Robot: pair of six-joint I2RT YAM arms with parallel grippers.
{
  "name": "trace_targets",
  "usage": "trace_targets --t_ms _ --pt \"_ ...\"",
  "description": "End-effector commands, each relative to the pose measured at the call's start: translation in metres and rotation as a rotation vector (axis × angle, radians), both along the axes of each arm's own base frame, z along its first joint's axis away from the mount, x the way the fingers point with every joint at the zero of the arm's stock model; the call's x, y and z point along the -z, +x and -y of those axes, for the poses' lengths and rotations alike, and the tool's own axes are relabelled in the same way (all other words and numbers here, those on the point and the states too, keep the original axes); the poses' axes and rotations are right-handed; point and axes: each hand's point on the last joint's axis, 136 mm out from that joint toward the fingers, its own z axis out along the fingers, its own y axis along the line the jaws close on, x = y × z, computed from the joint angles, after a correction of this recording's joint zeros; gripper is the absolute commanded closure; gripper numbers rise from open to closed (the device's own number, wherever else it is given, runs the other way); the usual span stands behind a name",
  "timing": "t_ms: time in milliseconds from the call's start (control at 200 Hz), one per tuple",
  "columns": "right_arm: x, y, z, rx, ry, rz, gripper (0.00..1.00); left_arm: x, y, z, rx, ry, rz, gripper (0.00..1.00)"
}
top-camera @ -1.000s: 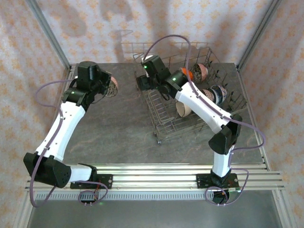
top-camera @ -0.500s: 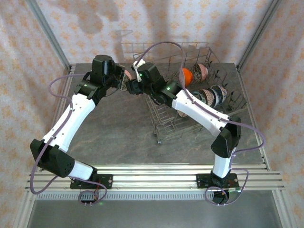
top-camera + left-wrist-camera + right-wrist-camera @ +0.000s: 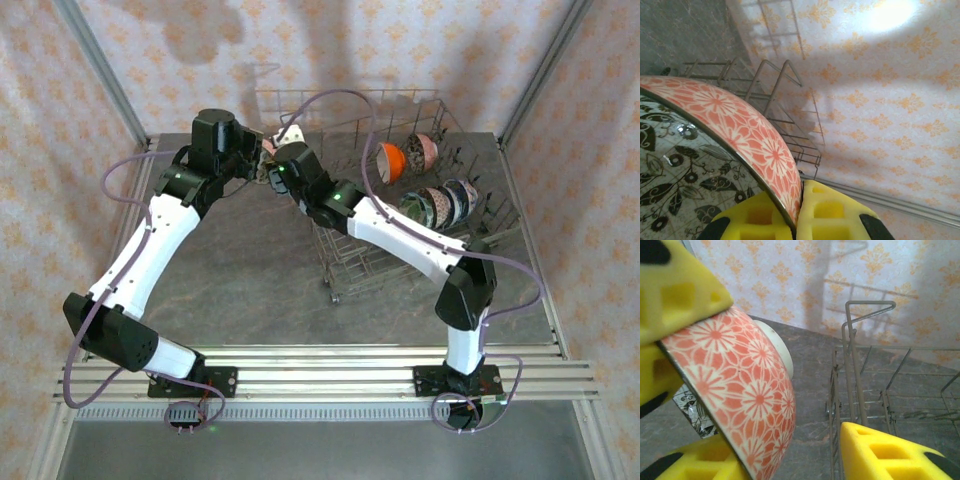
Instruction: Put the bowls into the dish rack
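As left pincer clamps bowl — right pincer agape, arm outstretched.

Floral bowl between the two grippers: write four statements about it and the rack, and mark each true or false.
1. The left gripper clamps the floral bowl by its rim. True.
2. The floral bowl is plain white outside. False: it is orange-red with white flowers.
3. The right gripper is shut on the floral bowl. False: its jaws straddle it, but one finger stands apart from it.
4. Several bowls stand on edge in the dish rack. True.
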Motion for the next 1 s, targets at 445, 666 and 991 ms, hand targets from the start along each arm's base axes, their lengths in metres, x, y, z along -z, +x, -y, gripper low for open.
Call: trace_targets --t_ms 445,666,991 --pt "-0.03 0.01 -0.005 0.152 0.007 0.17 0.87 -0.015 0.011 -0.003 -0.001 -0.074 0.049 0.95" --pt "-0.037 0.012 -0.006 0.17 0.02 0.173 0.94 -0.02 0.016 -0.007 0.005 -0.103 0.079 0.67" --pt "-0.045 0.028 0.009 0.286 -0.039 0.195 0.99 -0.045 0.024 -0.017 0.03 -0.106 0.171 0.26"
